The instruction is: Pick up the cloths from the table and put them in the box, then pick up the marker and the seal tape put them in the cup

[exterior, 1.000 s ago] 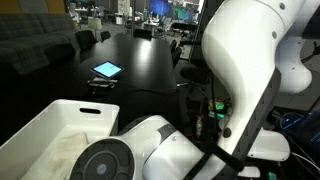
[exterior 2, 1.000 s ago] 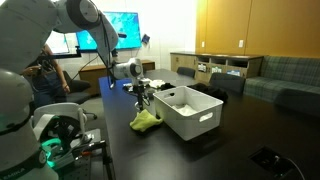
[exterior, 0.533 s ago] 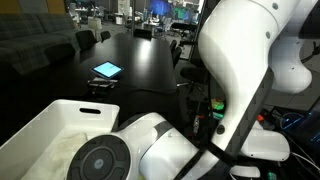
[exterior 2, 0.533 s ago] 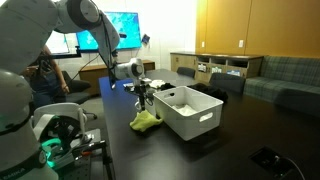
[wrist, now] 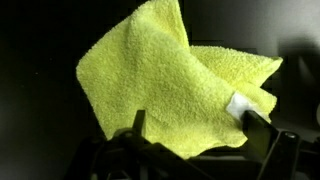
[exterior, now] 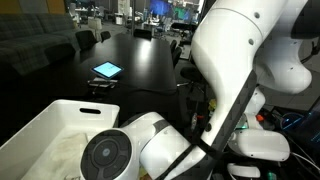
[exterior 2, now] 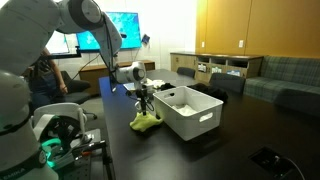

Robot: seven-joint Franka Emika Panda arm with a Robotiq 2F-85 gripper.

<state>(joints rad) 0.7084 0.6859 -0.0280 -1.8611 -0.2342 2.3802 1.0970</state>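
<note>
A yellow cloth (wrist: 170, 75) lies crumpled on the dark table, with a white tag (wrist: 240, 103) at one edge. It also shows in an exterior view (exterior 2: 147, 122), just beside the white box (exterior 2: 190, 115). My gripper (wrist: 195, 120) is open, its two fingers spread over the cloth's near edge; in an exterior view it hangs just above the cloth (exterior 2: 146, 102). The box shows in an exterior view (exterior: 45, 125) with pale cloth inside. I cannot make out the marker, the seal tape or the cup.
A lit tablet (exterior: 107, 70) lies farther along the dark table (exterior: 140, 60). My own arm (exterior: 230, 70) fills much of that view. Small items (exterior 2: 158, 86) sit behind the box. Chairs and a cabinet stand around the table.
The gripper has sunk a little lower toward the yellow cloth. The cloth and the box have not moved.
</note>
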